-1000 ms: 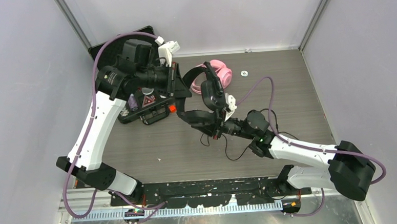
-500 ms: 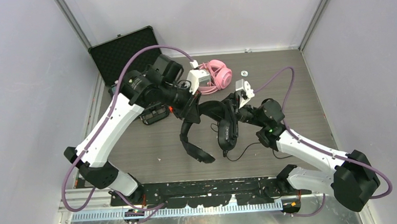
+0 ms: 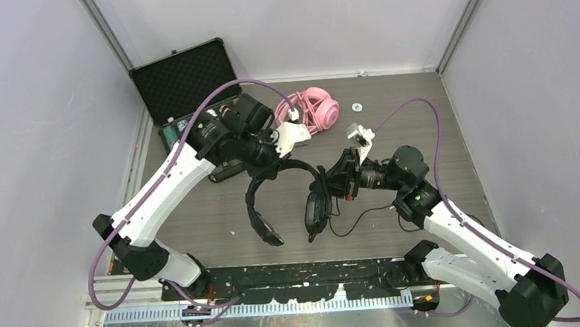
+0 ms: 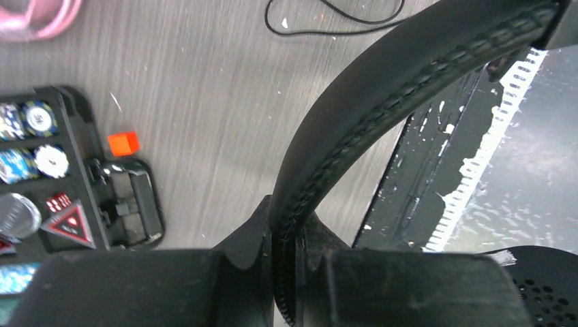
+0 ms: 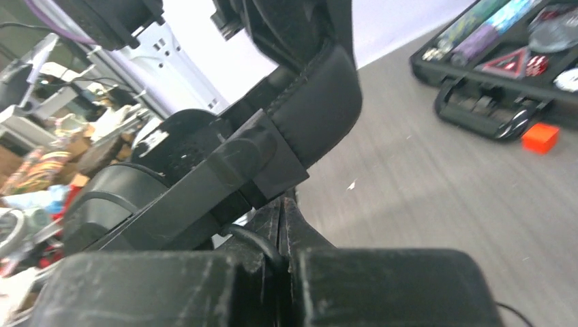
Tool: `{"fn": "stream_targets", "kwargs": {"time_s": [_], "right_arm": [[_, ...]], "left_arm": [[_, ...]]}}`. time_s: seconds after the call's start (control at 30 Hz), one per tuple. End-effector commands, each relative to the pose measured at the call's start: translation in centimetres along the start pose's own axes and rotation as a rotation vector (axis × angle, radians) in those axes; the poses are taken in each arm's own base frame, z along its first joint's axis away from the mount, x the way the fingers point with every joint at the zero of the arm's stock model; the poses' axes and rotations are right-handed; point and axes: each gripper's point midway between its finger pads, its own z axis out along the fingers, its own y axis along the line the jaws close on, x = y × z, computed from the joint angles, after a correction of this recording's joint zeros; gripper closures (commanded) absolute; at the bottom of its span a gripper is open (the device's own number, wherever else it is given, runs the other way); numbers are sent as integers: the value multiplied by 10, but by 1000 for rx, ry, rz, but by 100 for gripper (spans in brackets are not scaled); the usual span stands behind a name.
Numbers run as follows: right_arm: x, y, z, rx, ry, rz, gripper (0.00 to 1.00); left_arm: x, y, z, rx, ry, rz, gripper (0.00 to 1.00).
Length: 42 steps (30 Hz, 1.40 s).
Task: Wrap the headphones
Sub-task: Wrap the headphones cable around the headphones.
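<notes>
Over counter [image 3: 435, 126], black headphones [image 3: 313, 207] aloft; left fingers [image 4: 136, 286] clamped on headband [image 4: 382, 109], right fingers [image 5: 136, 286] pinched shut on thin cable [image 5: 253, 238].

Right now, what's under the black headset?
The left tool holds the headset off the table; below it, bare wood and a loop of thin black cable. The patch beneath the ear cups is hidden.

Left arm [image 3: 157, 187], right arm [image 3: 467, 233]: white shell links, black round joint housings, black bases. Purple cable [image 3: 216, 92] runs along each, looping free of the shell in places. White camera block [image 3: 294, 133] at each wrist. Left claw [image 4: 286, 228], right claw [image 5: 281, 218]: both matte black, blocky, scuffed grey at edges.
</notes>
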Motion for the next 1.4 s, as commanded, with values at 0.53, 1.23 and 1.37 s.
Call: {"fn": "stream_targets", "kwargs": {"time_s": [0.53, 1.23, 1.37], "right_arm": [[-1, 35, -10, 10, 140, 508, 100], [-14, 50, -5, -105, 83, 759, 99], [-19, 48, 0, -143, 50, 787, 95]], "left_arm": [[-15, 18, -1, -58, -73, 484, 100], [-35, 64, -1, -349, -148, 721, 100], [-30, 71, 0, -398, -145, 651, 100]]}}
